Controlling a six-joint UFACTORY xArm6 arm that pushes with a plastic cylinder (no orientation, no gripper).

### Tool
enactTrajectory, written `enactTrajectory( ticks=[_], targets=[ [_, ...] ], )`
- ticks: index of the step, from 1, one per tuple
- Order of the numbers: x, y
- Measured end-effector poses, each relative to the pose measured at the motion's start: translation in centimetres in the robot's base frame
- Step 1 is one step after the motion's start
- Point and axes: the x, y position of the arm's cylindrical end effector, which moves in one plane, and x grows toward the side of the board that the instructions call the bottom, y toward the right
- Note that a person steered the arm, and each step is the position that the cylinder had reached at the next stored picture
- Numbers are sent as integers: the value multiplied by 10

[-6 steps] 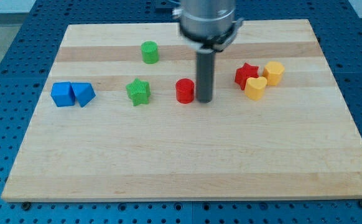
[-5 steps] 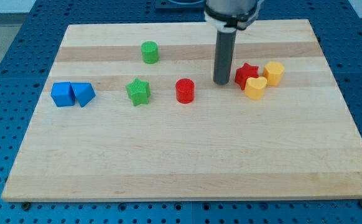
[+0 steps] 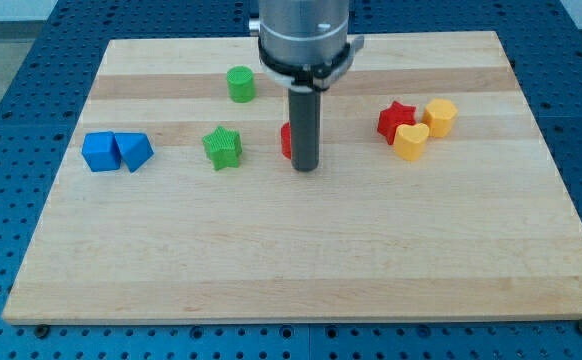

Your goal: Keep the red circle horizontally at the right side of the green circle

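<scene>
My tip (image 3: 305, 168) stands just in front of the red circle (image 3: 285, 140), hiding most of it. The green circle (image 3: 240, 84) lies up-left of it. There are no jaws, only a rod.

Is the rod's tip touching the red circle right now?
Cannot tell. In the camera view, my tip stands in front of the red circle, hiding most of it, so no gap or contact shows plainly.

A wide, smooth, silver-grey metal cylinder forms the arm's lower housing (image 3: 304, 25), ending in a darker grey collar with small lugs jutting at either side. From it runs a straight, dark grey round rod down to my tip (image 3: 305, 168).
</scene>
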Motion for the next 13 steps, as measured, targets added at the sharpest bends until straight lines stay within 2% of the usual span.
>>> enactTrajectory(
  ticks=[1, 5, 6, 8, 9, 10, 11, 13],
  targets=[
    [-24, 0],
    [-13, -115],
    [-23, -106],
    [-57, -5],
    [-70, 19],
    [-52, 19],
    [-45, 49],
    [-84, 67]
  ],
)
